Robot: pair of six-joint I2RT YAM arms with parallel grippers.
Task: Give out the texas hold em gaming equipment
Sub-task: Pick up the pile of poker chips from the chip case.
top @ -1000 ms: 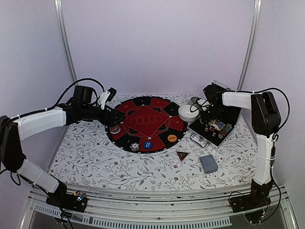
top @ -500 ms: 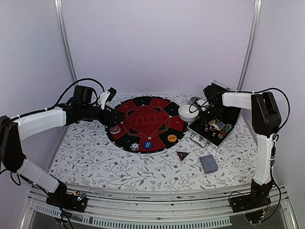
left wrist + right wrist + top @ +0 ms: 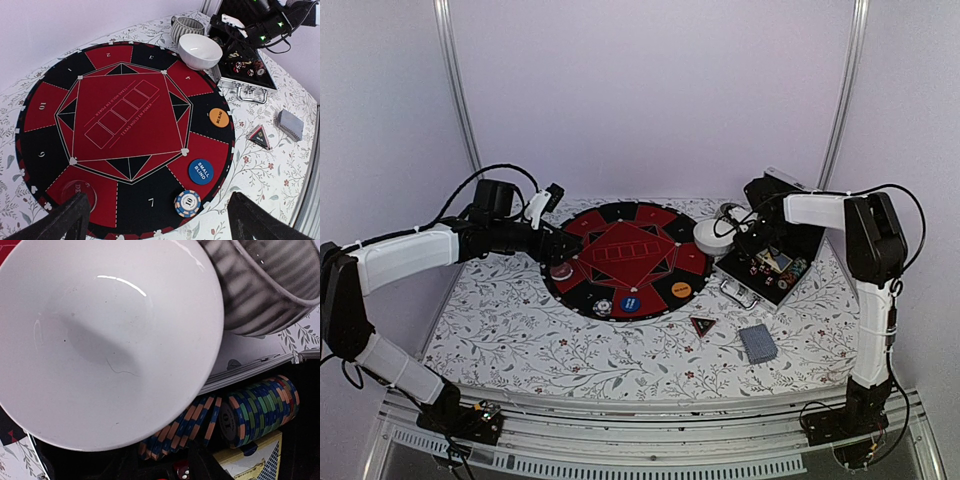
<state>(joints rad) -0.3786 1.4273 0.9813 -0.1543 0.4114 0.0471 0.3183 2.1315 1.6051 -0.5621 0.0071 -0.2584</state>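
Observation:
On the round red-and-black mat [image 3: 125,115] lie a short stack of blue striped poker chips [image 3: 187,203], a blue disc [image 3: 201,171], an orange disc [image 3: 219,118] and a clear disc [image 3: 80,192]. My left gripper [image 3: 556,262] hovers open over the mat's left rim, with nothing between its fingers [image 3: 65,220]. The triangular marker [image 3: 703,325] and the deck of cards [image 3: 757,343] lie on the cloth. My right gripper [image 3: 748,248] is low in the black case [image 3: 775,270]. Fanned blue-orange chips [image 3: 185,432] stand between its dark fingertips [image 3: 202,465], and the contact is hidden.
The white bowl [image 3: 100,340] sits at the mat's right edge and overhangs the case's chip rows [image 3: 260,410]. A grey striped cup [image 3: 270,285] stands just behind the bowl. The case's silver handle [image 3: 248,93] faces the cloth. Metal frame posts [image 3: 455,90] rise behind the table.
My right gripper has shifted slightly left, closer to the white bowl. The left arm has not moved.

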